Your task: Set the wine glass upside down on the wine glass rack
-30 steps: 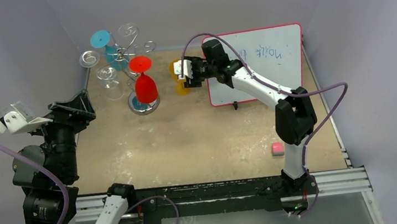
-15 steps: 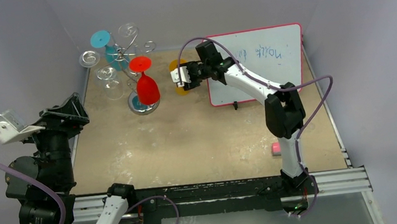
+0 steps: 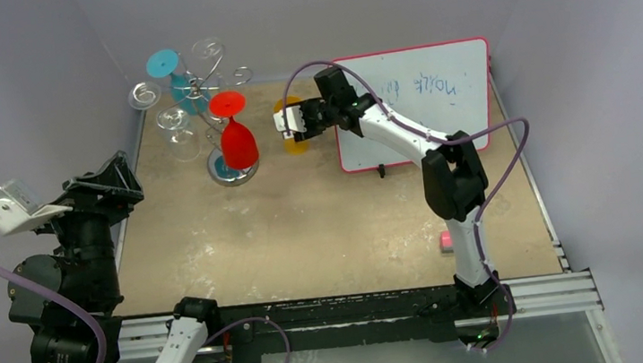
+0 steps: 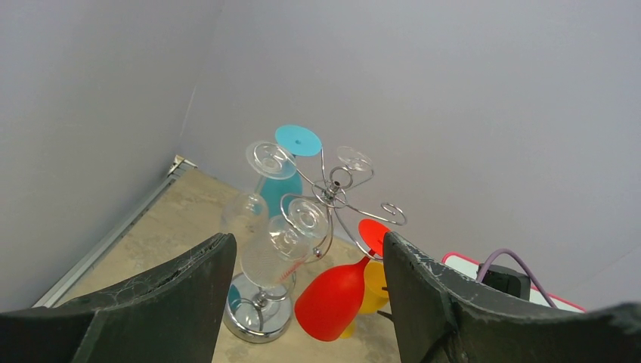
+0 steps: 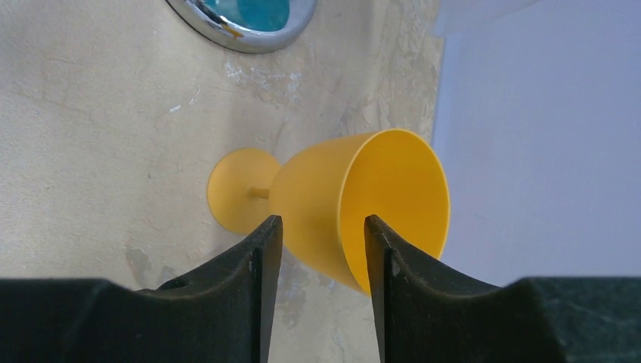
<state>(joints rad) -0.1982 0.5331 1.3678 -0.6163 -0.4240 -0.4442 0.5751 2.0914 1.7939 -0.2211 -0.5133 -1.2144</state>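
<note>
The yellow wine glass [image 3: 296,141] stands upright on the table, right of the wine glass rack [image 3: 210,78], and is partly hidden by my right gripper [image 3: 286,120]. In the right wrist view the right gripper [image 5: 317,227] is open, and its fingers straddle the rim of the yellow glass [image 5: 332,189], one outside the bowl and one over its mouth, with a gap on each side. My left gripper [image 3: 106,179] is open and empty, raised at the left. The left wrist view shows the left gripper [image 4: 310,253] facing the rack [image 4: 332,189].
A red glass [image 3: 237,141], a teal glass [image 3: 169,71] and clear glasses [image 3: 175,129] hang upside down on the rack above its shiny round base [image 3: 227,175]. A whiteboard [image 3: 418,104] lies at the back right. A small pink object [image 3: 447,240] lies near the right arm's base.
My right gripper has moved left, over the yellow glass's rim. My left arm swung a little left early on, then held still.
</note>
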